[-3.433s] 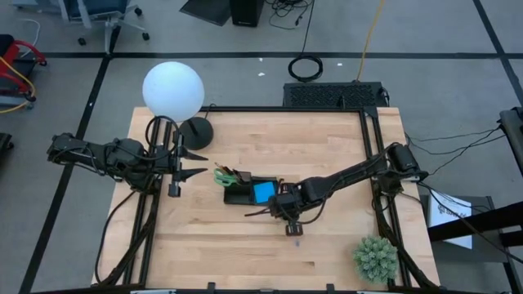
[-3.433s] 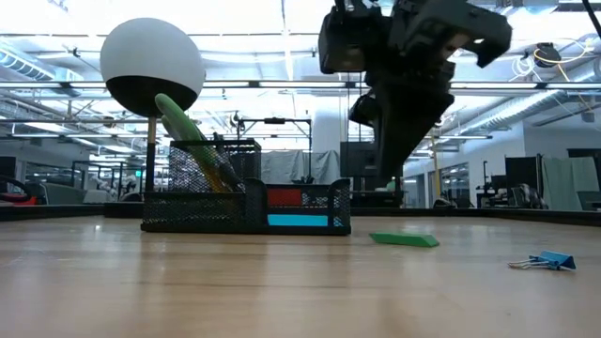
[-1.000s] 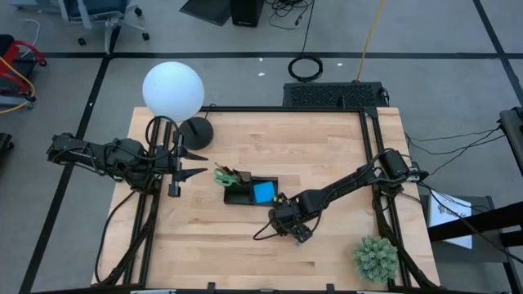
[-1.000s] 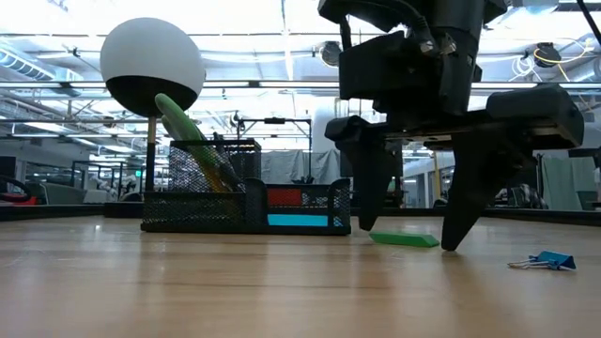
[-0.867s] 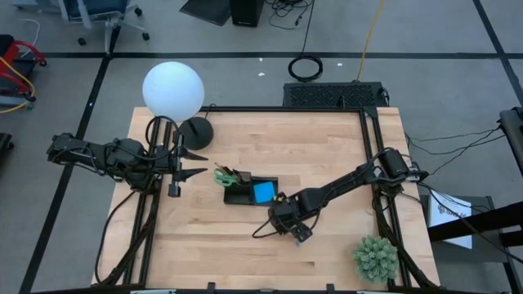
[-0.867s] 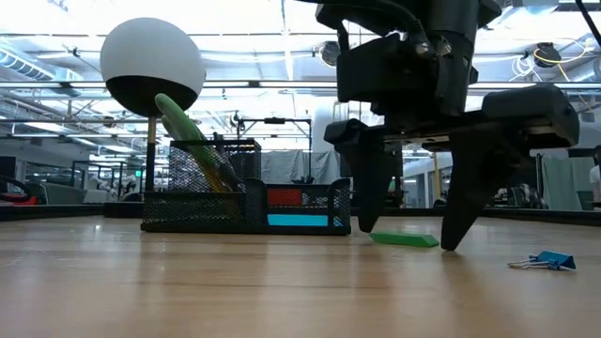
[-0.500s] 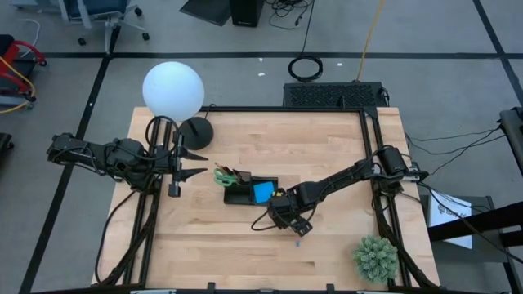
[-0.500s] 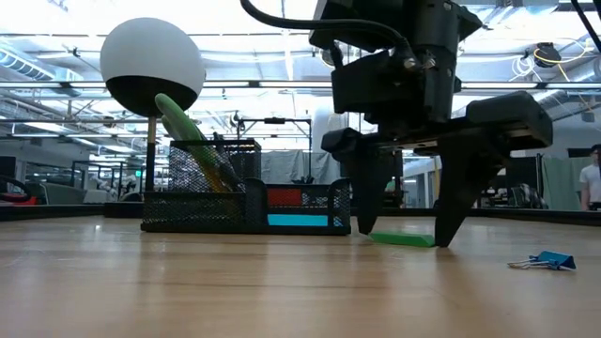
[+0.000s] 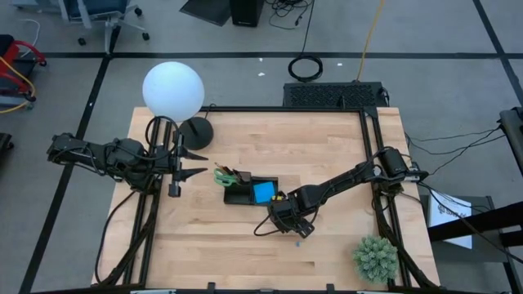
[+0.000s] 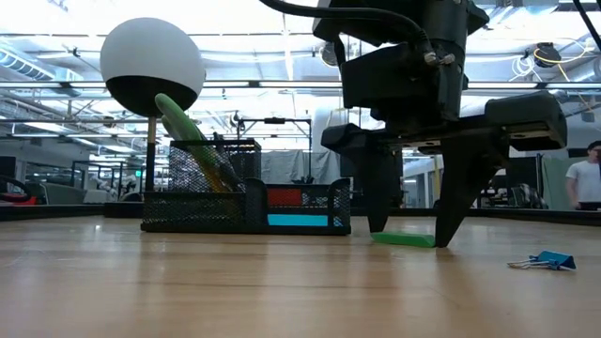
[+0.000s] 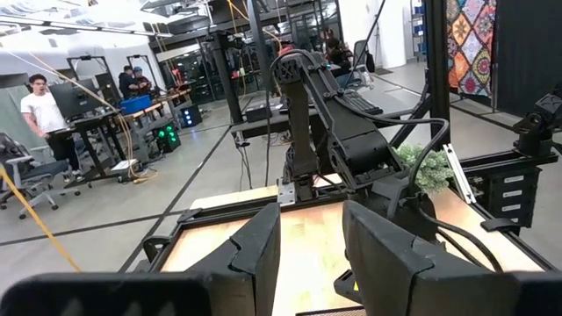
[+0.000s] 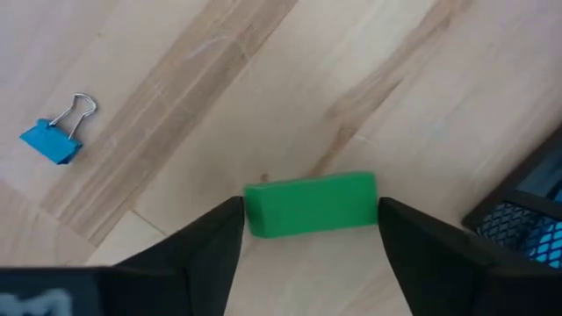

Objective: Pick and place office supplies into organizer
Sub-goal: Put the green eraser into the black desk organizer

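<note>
Since a second ago the right gripper (image 10: 406, 239) has narrowed slightly around the green eraser (image 12: 310, 204), its fingers still spread to either side; whether they touch it is hard to judge. That eraser lies flat on the table (image 9: 221, 253) at centre frame in the high view, just beside the organizer (image 10: 246, 208). At left, the left gripper (image 9: 189, 163) hangs partly open and empty.

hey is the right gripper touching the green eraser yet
Cannot tell. In the right wrist view the right gripper straddles the green eraser, fingers at both its ends, no gap plainly visible.
</note>
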